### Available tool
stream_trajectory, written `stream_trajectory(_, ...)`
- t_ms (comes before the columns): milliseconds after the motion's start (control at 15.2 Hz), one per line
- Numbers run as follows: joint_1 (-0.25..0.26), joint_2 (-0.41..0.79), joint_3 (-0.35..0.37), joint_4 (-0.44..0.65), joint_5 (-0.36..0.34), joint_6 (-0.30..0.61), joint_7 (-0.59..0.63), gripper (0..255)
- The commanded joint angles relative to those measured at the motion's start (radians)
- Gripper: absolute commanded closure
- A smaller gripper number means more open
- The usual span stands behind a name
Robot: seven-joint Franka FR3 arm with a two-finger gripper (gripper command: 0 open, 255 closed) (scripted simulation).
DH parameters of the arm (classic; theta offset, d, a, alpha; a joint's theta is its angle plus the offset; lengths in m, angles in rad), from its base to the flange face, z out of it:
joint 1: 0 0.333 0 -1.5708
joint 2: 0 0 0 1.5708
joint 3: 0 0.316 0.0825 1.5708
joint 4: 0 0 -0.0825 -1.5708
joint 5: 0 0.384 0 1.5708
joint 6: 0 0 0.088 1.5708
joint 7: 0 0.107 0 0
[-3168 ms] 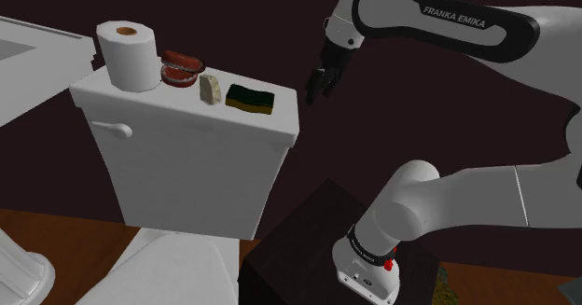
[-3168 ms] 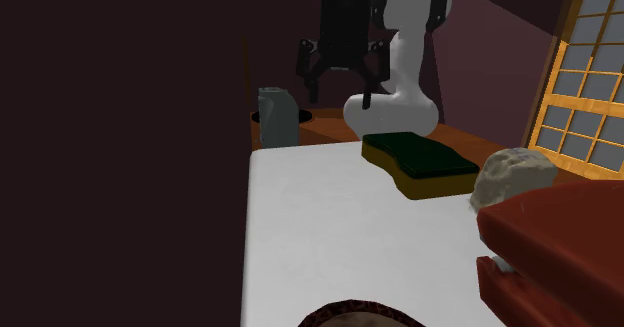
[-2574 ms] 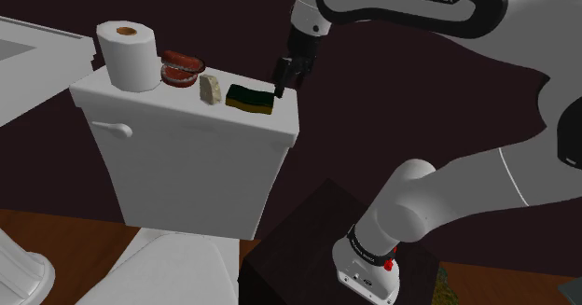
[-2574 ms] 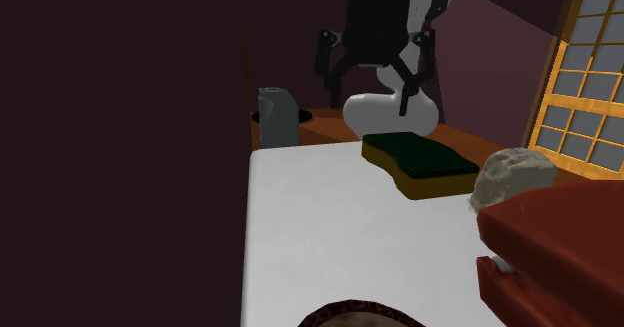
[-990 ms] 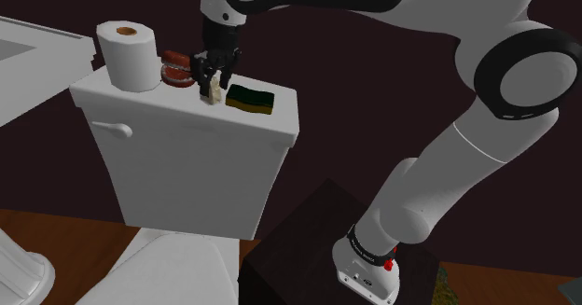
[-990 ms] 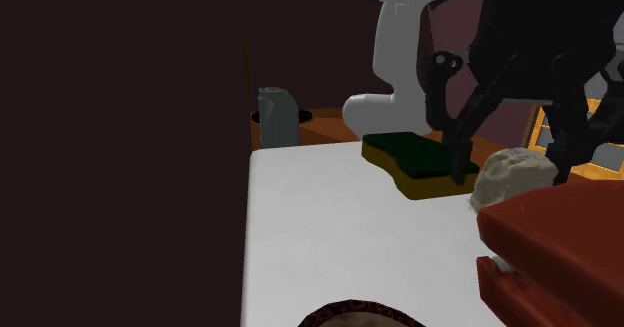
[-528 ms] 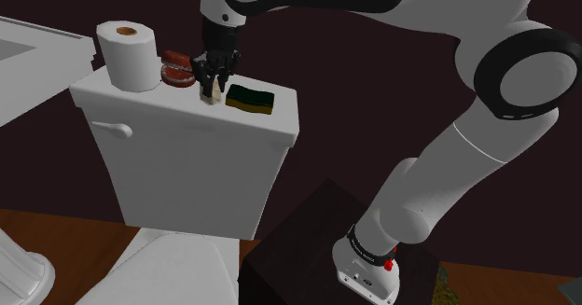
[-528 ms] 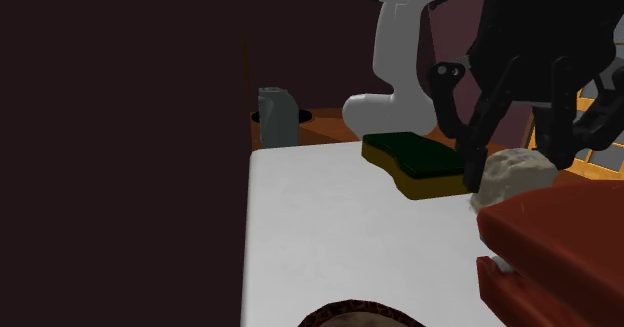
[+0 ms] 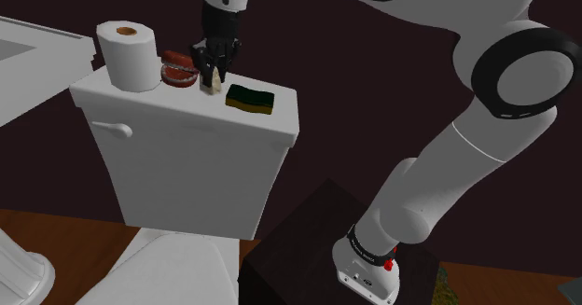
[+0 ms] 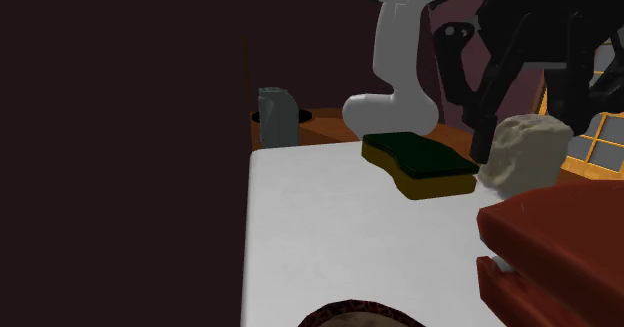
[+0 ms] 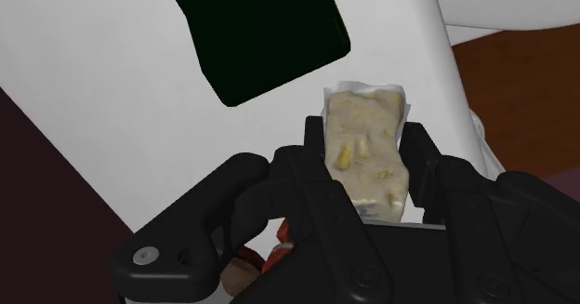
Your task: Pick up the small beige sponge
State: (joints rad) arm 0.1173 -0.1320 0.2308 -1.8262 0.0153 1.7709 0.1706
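**Raising the small beige sponge off the toilet tank lid**

The black tool is clamped on the small beige sponge. One finger presses against each long side, and the sponge's far end sticks out past the fingertips. The sponge hangs in the air just above the white tank lid. Close beside that spot lies a dark green sponge with a yellow base. On the other side sits a red object, and farthest along the lid stands a toilet roll.

To do this lift well, a straight upward path looks wisest. The green sponge and the red object are both near enough to be nudged if the tool drifts sideways. The beige sponge looks soft, so a steady squeeze should keep it from slipping or twisting between the fingers. A slow rise seems safer than a quick one.

Half a second ago the sponge rested on the lid with the tool lower around it. Now both sit higher, and in the second exterior view the sponge's underside is clear of the white surface. The green sponge, the red object and the toilet roll are where they were.
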Motion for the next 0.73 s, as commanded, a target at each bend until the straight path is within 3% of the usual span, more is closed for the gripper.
stream_trajectory(0,0.0,-0.001,0.0,0.026,0.0,-0.027,0.0,255)
stream_trajectory(660,-0.001,0.023,0.001,0.163,-0.005,-0.141,0.003,255)
